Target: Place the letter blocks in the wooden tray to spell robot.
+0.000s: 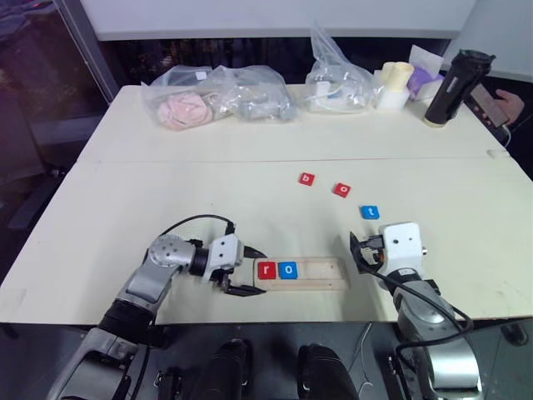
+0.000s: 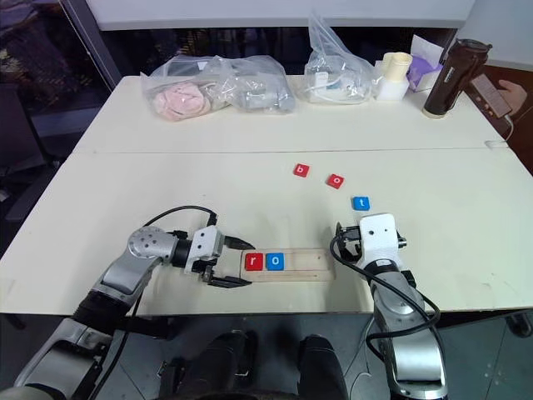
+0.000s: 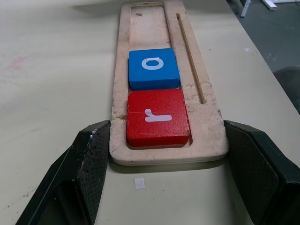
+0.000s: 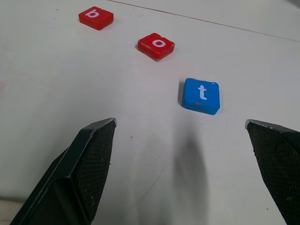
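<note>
Letter blocks (image 3: 158, 117), square tiles, two in pale grooved wooden tray (image 3: 140, 28), left jaws clamping it, right jaws apart.

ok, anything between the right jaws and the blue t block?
Nothing. Bare table from the jaws to the blue t block, seen in the right wrist view.

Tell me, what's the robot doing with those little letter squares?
It is spelling "robot". A red square r block and a blue square o block already lie in the pale wooden tray. The left gripper clasps the end of the tray between its fingers. A red b block, a red o block and a blue t block wait loose on the white table. The right gripper is open, pointing towards the t.
</note>
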